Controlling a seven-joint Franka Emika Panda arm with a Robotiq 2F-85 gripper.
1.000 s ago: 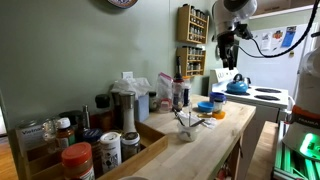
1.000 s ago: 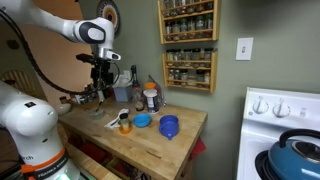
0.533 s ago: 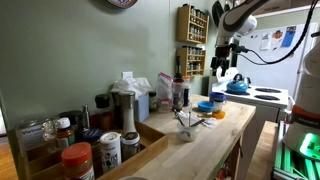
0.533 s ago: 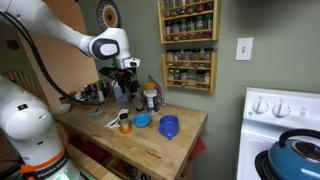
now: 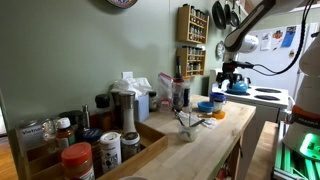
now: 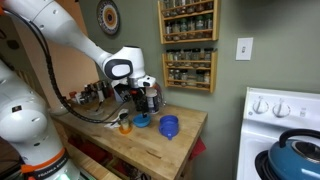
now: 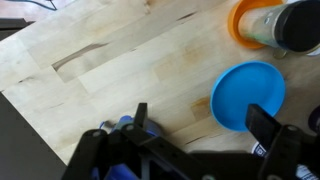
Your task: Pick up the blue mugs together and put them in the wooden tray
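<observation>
Standing upright, blue mug [image 6: 168, 126], plain cylinder, gripper [image 6: 141, 100] nearby, jaws apart

— What do the walls look like?
— A sage-green wall [image 6: 250, 25], matte and evenly lit. A wooden spice rack [image 6: 189, 45] hangs on it, with a white switch plate [image 6: 244, 48] to its right and a round ornament [image 6: 108, 17] high on the left.
— And the furniture?
— A pale butcher-block worktop [image 6: 140, 143] stands against that wall, its grain plain in the wrist view. A white stove [image 6: 283, 108] stands to its right.
</observation>
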